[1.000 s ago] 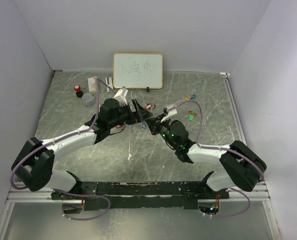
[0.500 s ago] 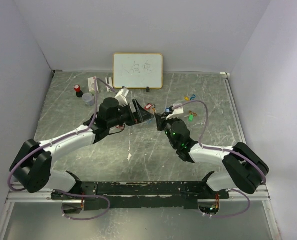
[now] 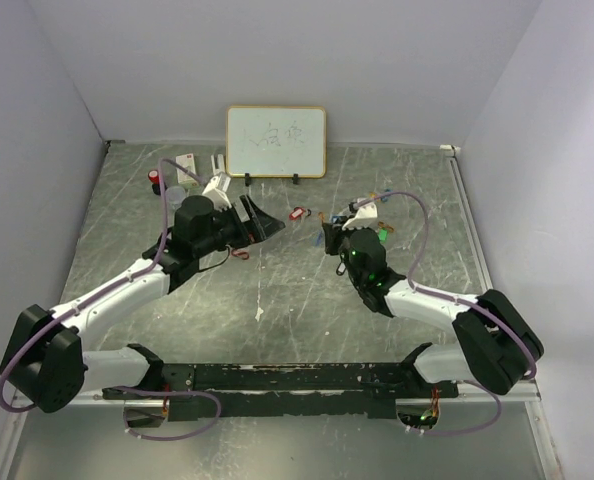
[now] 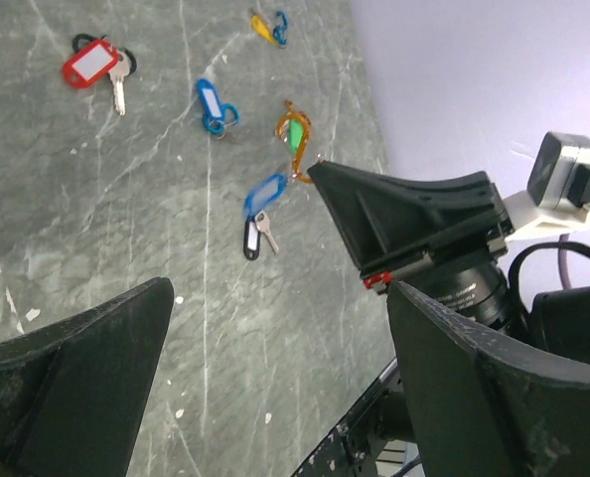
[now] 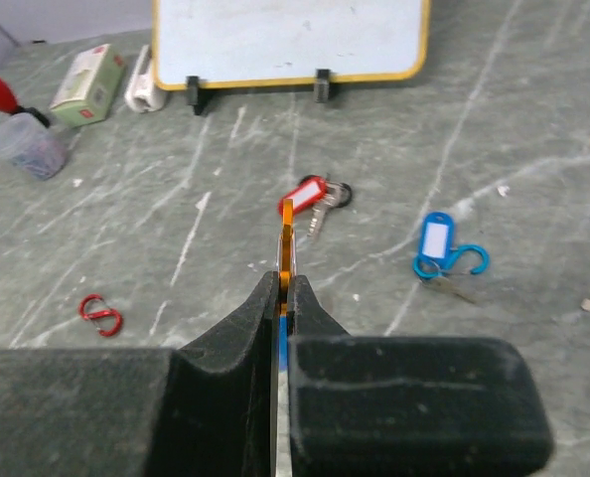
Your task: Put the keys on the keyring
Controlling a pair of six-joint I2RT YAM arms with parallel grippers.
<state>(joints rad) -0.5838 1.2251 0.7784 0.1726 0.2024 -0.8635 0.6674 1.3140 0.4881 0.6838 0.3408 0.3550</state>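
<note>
While right fingers (image 5: 237, 333) pinch orange keyring (image 5: 286, 234) edge-on, long axis along them | left fingers (image 4: 76, 368) spread

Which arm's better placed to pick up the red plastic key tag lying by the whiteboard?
Left: the left gripper is open, empty and near the red plastic key tag; the right gripper is shut on a thin orange clip.

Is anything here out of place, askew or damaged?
Nothing looks damaged or spilled. One small red clip lies alone on the table, apart from the red tag, the blue tag and the orange clip in the right end effector.
</note>
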